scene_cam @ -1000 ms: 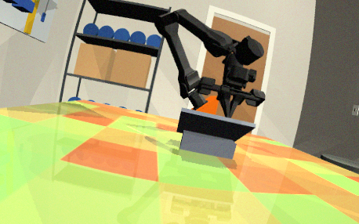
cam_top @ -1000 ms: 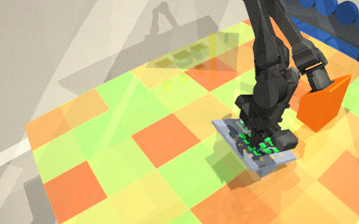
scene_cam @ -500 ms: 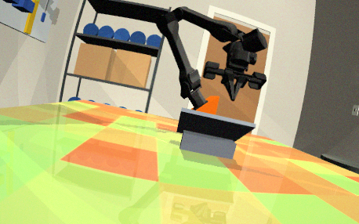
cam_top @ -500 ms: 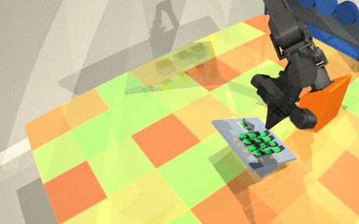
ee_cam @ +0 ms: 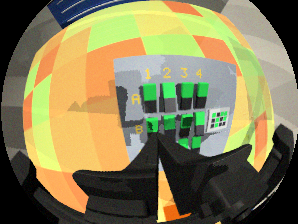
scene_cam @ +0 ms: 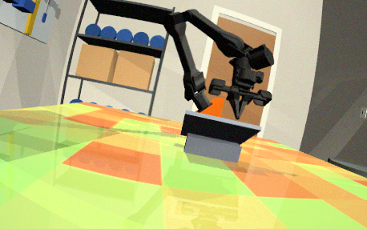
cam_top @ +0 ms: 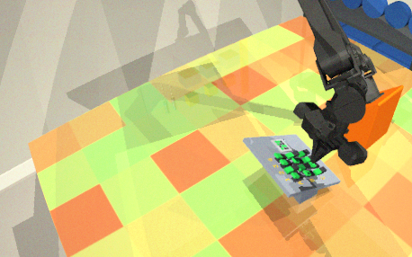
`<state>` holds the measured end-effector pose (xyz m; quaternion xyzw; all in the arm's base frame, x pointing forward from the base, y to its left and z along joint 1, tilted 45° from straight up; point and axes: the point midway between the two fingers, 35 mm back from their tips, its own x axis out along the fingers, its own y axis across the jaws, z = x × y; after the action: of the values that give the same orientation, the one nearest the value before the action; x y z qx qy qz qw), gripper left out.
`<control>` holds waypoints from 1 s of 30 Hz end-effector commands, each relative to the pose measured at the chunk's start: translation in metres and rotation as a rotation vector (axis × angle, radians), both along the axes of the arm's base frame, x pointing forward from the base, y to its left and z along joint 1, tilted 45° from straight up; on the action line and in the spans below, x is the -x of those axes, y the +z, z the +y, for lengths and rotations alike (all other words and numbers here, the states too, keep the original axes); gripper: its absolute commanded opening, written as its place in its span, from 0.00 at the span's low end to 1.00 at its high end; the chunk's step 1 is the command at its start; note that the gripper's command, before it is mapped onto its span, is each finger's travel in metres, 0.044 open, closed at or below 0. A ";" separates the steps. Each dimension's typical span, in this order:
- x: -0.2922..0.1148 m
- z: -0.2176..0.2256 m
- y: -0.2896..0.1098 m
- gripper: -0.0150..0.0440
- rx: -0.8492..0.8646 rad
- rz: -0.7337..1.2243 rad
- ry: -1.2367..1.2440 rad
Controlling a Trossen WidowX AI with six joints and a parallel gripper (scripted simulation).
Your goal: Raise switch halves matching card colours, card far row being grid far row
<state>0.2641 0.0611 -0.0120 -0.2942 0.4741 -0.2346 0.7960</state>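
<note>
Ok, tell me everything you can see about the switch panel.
The panel is a flat light-grey plate tilted on a grey block base, resting on the chequered table. It carries a grid of green-and-dark rocker switches in four columns numbered 1 to 4, with rows lettered in yellow, and a small card beside the grid. The shut claw hangs just above it, not touching.

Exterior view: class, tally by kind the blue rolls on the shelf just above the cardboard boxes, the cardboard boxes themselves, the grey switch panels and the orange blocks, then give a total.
Blue rolls: 5
Cardboard boxes: 2
Grey switch panel: 1
Orange block: 1
Total: 9
</note>
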 end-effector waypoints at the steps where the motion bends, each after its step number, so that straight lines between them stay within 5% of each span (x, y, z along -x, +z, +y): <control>1: -0.001 -0.004 -0.005 0.25 0.007 0.006 0.004; 30: -0.011 -0.017 -0.017 0.25 0.008 0.005 0.004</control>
<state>0.2755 0.0443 -0.0283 -0.2963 0.4744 -0.2342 0.7952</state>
